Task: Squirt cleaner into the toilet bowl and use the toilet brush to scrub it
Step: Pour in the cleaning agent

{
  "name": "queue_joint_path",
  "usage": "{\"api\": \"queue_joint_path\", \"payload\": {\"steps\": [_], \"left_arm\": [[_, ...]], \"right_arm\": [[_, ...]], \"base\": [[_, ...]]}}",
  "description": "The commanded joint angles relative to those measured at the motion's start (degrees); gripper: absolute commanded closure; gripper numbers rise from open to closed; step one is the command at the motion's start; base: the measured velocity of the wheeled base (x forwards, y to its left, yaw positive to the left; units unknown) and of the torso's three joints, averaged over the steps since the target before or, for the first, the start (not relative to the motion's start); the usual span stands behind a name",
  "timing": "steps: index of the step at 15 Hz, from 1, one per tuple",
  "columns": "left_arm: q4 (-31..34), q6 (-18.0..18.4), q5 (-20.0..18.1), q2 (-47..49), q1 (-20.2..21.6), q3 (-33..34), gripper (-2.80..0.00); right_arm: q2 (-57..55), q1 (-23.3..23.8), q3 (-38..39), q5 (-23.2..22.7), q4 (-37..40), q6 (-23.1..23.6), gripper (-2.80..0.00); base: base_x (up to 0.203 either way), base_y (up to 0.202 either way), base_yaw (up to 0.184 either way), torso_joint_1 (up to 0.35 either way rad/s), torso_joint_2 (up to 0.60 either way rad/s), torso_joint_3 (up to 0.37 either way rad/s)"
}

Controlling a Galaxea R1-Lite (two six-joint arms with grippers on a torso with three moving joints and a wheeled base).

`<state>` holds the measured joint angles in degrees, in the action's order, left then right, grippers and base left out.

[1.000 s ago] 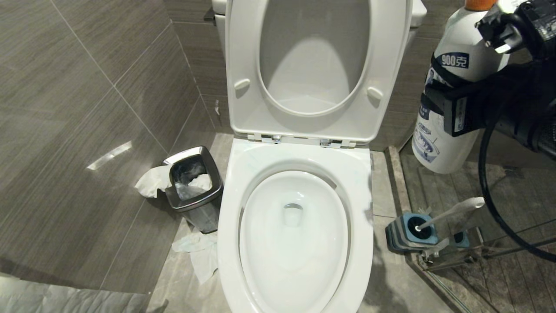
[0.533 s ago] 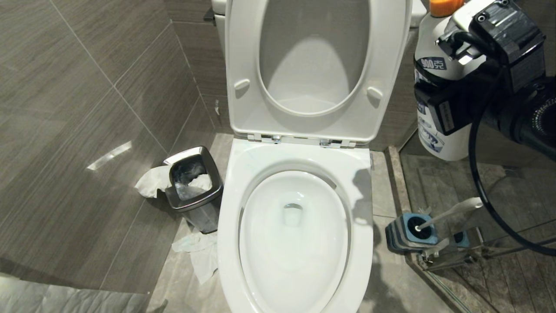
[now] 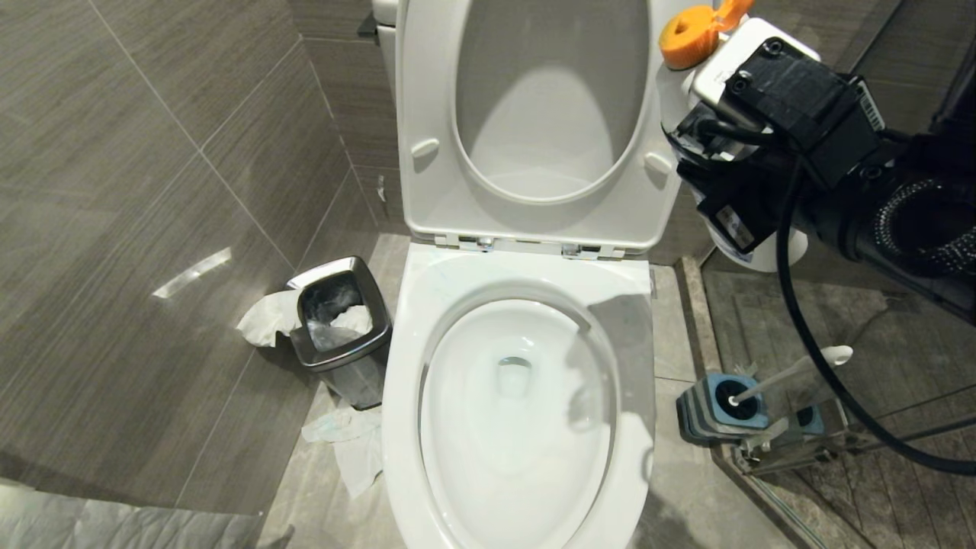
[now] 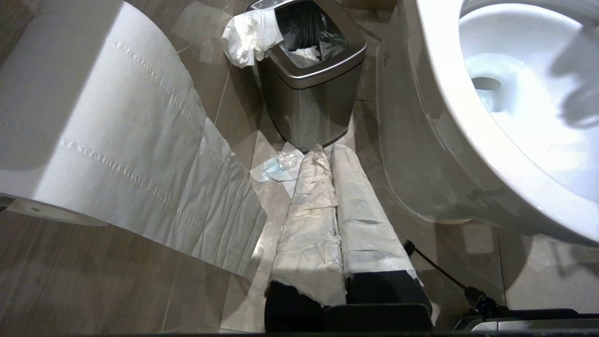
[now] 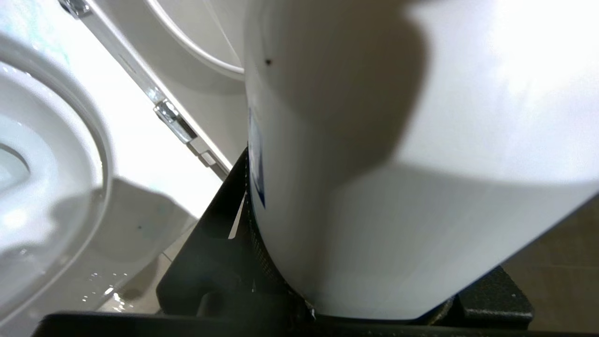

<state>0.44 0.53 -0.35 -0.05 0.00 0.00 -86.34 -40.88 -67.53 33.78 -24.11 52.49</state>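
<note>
Bright overhead light glares off the toilet bowl (image 3: pixel 518 427), where the bottle (image 5: pixel 398 164) casts a soft shadow. A streak of glare marks the wall tile (image 3: pixel 191 273). The close bottle looks blurred and overexposed.

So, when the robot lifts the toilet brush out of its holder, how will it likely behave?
The toilet brush leans in the striped holder, so it probably lifts out freely. Its slim handle looks like stiff, light plastic. The glossy surface may slip or swivel in a grip, with the head end likely heavier.

The tiled floor (image 3: pixel 686 503) carries the toilet bowl (image 3: pixel 518 427), steel bin (image 3: pixel 339 328), brush holder (image 3: pixel 717 404).
</note>
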Motion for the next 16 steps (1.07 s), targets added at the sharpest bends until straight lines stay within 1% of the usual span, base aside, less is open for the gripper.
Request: {"api": "queue_joint_path", "payload": {"steps": [1, 3, 7, 9, 11, 13, 16], "left_arm": [[0.0, 0.0, 0.0, 0.0, 0.0, 0.2, 0.00], [0.0, -0.1, 0.0, 0.0, 0.0, 0.1, 0.00], [0.0, -0.3, 0.1, 0.0, 0.0, 0.2, 0.00], [0.0, -0.3, 0.1, 0.0, 0.0, 0.1, 0.00], [0.0, -0.3, 0.1, 0.0, 0.0, 0.1, 0.00], [0.0, -0.3, 0.1, 0.0, 0.0, 0.2, 0.00], [0.1, -0.3, 0.1, 0.0, 0.0, 0.2, 0.00]], "right_arm": [[-1.0, -0.1, -0.4, 0.5, -0.1, 1.8, 0.00], [-1.1, -0.1, -0.3, 1.5, -0.1, 5.6, 0.00], [-0.9, -0.1, -0.3, 1.2, 0.0, 11.9, 0.00], [-0.6, -0.1, -0.4, 1.1, 0.1, 16.3, 0.00], [-0.6, -0.1, -0.3, 1.1, 0.1, 19.3, 0.00], [-0.7, -0.1, -0.2, 1.2, 0.2, 23.9, 0.00], [-0.8, -0.1, 0.1, 1.5, 0.2, 29.5, 0.00]], "base": [[0.000, 0.000, 0.000, 0.000, 0.00, 0.000], [0.000, 0.000, 0.000, 0.000, 0.00, 0.000], [0.000, 0.000, 0.000, 0.000, 0.00, 0.000], [0.000, 0.000, 0.000, 0.000, 0.00, 0.000], [0.000, 0.000, 0.000, 0.000, 0.00, 0.000], [0.000, 0.000, 0.000, 0.000, 0.00, 0.000], [0.000, 0.000, 0.000, 0.000, 0.00, 0.000]]}}
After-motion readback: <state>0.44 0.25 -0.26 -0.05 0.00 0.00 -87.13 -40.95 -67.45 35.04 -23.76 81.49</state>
